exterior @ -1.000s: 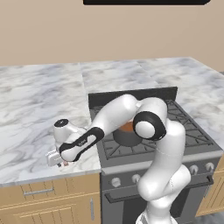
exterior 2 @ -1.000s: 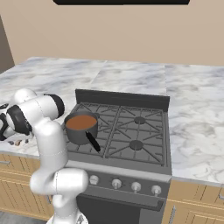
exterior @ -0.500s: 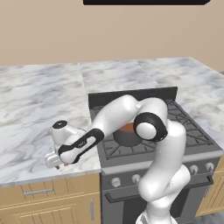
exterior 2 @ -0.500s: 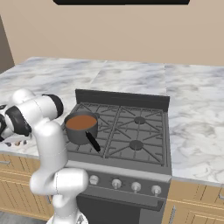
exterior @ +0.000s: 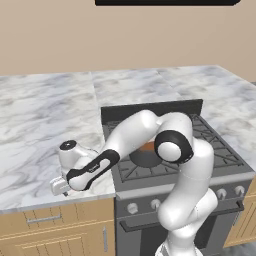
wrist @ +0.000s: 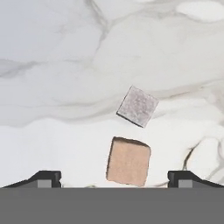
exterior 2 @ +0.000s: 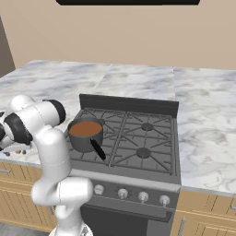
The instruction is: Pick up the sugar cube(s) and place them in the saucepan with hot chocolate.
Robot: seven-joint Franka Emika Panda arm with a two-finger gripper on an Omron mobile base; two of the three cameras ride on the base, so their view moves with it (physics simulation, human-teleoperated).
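Kitchen: gas stove [exterior 2: 133, 138] with knobs [exterior 2: 122, 193], marble table [exterior: 45, 115], wooden cabinets [exterior: 55, 232], saucepan [exterior 2: 85, 134] on burner.

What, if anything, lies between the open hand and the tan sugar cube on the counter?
Nothing visible does. In the hand view the tan sugar cube sits on bare marble between the spread fingertips of the hand. The grey sugar cube lies just beyond it, not in the way.

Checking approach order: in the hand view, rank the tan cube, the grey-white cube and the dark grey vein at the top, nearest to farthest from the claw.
1. Tan-brown sugar cube, between the open claw tips.
2. Pale grey-white sugar cube, just beyond it.
3. Dark grey vein in the marble counter, at the view's top.
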